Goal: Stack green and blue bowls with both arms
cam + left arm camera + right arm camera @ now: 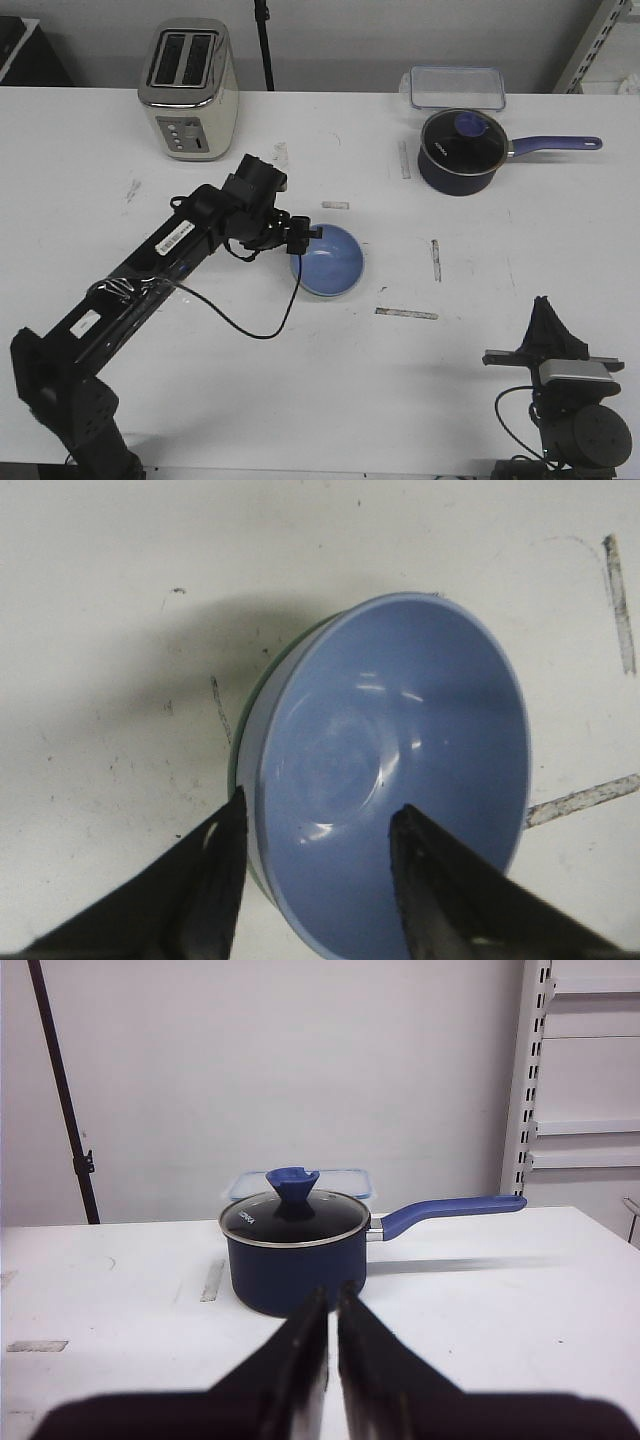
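Two bowls look nested already: on the white table (300,400), the blue bowl (329,260) sits mid-table inside the green bowl (252,705), which shows only as a thin green edge under the blue rim in my left wrist view. From the front it's hidden entirely. My left arm (150,260) reaches diagonally across the table to the stack, and my left gripper (298,236) is at the bowl's near-left rim, jaws spread, one finger outside the wall and one over the inside, pinching nothing that I can see. My read: that straddle is the pose for gripping or letting go of the rim; the stack looks done. The blue bowl looks slightly tilted in the wrist view, so it may not be fully seated, can't confirm. My right gripper (331,1335) is parked at the near right edge, well apart from the bowls, jaws pressed nearly together, holding nothing, pointing at the navy saucepan (460,150) with its glass lid. A toaster (188,88) sits at back left and a clear lidded container (454,87) behind the pan. Tape marks (406,313) lie near the bowls. Nothing blocks the stack; the left cable (250,325) trails just beside it.
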